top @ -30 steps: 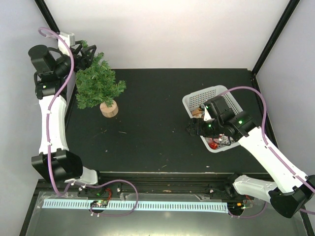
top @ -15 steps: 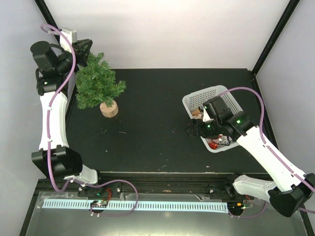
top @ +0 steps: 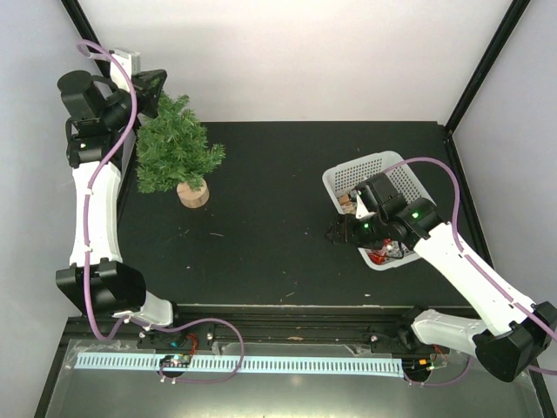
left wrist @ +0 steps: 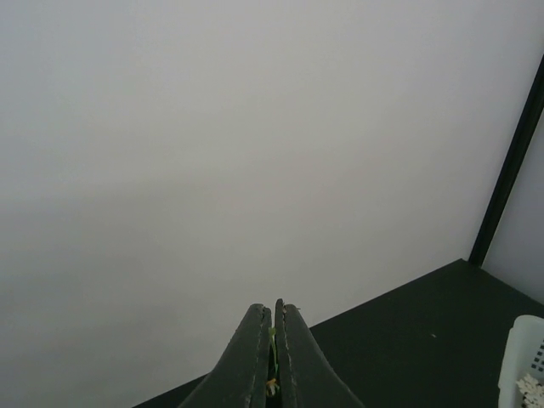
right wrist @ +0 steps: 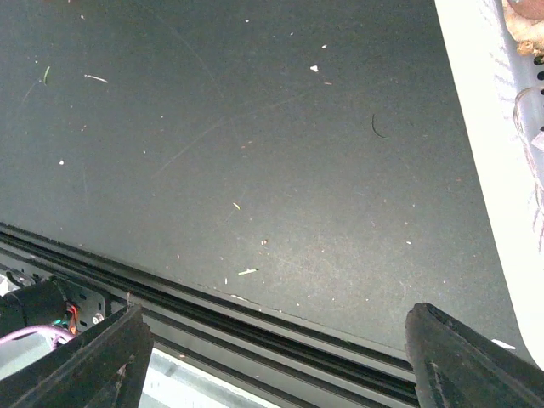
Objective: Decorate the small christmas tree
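Observation:
The small christmas tree [top: 177, 148], dark green on a round wooden stump [top: 193, 193], stands at the table's far left. My left gripper [top: 155, 85] hangs just up and left of the tree's tip. In the left wrist view this gripper [left wrist: 274, 311] is shut, with only a thin green sliver caught deep between its fingers, and it faces the pale wall. My right gripper [top: 336, 232] hovers low over the table, just left of the white mesh basket [top: 348, 172]. In the right wrist view that gripper [right wrist: 280, 357] is open and holds nothing.
The basket's white rim [right wrist: 484, 170] runs down the right side of the right wrist view, with ornaments inside [top: 383, 254]. The table's near edge and black rail [right wrist: 255, 319] lie just below the right fingers. A black frame post [left wrist: 510, 170] stands at the back right.
My left gripper has shut and moved slightly up and right beside the tree's tip. The right arm has shifted a little; its jaws stay wide.

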You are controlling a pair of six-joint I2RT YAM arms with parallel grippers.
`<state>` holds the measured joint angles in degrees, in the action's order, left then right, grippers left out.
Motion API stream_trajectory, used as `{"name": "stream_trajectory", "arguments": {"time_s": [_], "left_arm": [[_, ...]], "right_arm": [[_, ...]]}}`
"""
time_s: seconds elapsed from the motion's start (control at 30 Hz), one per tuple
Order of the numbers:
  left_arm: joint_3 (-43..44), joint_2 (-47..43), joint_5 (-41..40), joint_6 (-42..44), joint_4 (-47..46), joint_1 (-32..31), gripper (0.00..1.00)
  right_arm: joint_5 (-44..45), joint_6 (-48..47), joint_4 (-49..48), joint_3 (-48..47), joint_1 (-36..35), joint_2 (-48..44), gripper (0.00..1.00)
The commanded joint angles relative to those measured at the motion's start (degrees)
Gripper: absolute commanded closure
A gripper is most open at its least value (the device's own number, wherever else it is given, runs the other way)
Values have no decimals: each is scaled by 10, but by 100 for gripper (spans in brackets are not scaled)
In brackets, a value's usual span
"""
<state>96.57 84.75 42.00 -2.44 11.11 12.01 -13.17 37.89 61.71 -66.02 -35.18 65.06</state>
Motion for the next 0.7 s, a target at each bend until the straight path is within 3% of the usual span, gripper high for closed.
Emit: {"name": "stream_trajectory", "arguments": {"time_s": [0.0,0.47,0.67], "left_arm": [[45,-6,0,-14,6,-11,98],[77,-16,6,-34,12,-39,98],[57,-55,-18,6,53,-122,98]], "right_arm": [[-6,7,-9,10,-3,-9,18],[-3,12,-16,31,-3,-22,18],[-4,11,-19,36,-3,-24,18]]}}
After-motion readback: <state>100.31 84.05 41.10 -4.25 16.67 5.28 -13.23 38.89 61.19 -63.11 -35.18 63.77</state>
